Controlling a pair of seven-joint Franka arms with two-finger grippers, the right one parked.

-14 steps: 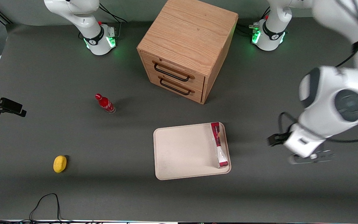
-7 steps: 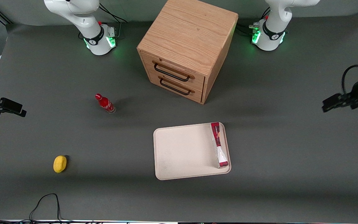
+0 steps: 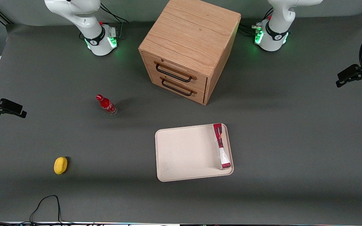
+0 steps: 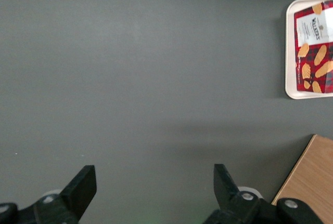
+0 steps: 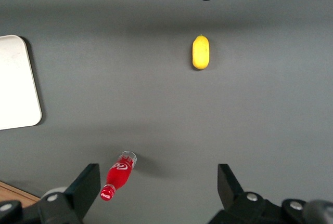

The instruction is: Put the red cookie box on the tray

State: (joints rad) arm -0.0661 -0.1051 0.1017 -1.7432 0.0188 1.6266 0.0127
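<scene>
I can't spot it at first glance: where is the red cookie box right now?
The red cookie box lies in the tray, along the rim nearest the working arm's end, away from the open gripper.

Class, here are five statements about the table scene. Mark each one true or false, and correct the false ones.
1. The red cookie box lies on the tray. True.
2. The gripper is shut on the box. False: it is open, holds nothing, and hangs over bare table toward the working arm's end, well away from the tray.
3. The box lies in the middle of the tray. False: it lies along the tray's edge nearest the working arm.
4. The red bottle stands on the table, not on the tray. True.
5. The yellow object sits on top of the wooden cabinet. False: it lies on the table, toward the parked arm's end.
</scene>
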